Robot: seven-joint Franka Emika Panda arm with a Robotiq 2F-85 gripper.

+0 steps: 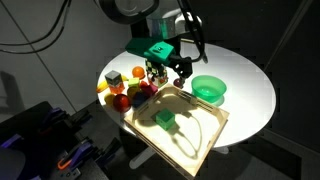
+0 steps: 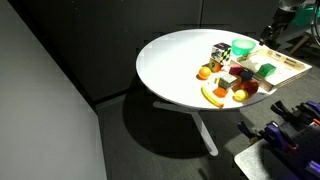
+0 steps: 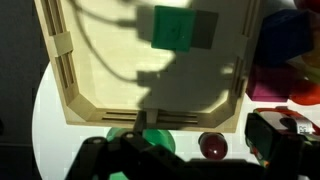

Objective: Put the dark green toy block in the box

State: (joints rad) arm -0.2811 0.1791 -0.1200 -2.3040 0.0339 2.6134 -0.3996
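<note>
The dark green toy block (image 1: 165, 119) lies inside the box (image 1: 205, 133), a shallow light wood tray on the white round table. Both show in an exterior view, block (image 2: 267, 70) and box (image 2: 292, 66). In the wrist view the block (image 3: 183, 27) rests on the pale bottom of the box (image 3: 65, 70). My gripper (image 1: 169, 70) hangs above the table just beyond the box's far wall, apart from the block. Its fingers (image 3: 190, 150) are spread and hold nothing.
A round bright green bowl (image 1: 208, 88) stands next to the box, and it also shows in the wrist view (image 3: 140, 140). Several toy pieces (image 1: 125, 92) lie beside the box's other side. A dark red ball (image 3: 212, 147) lies under the gripper. Cables trail from the arm.
</note>
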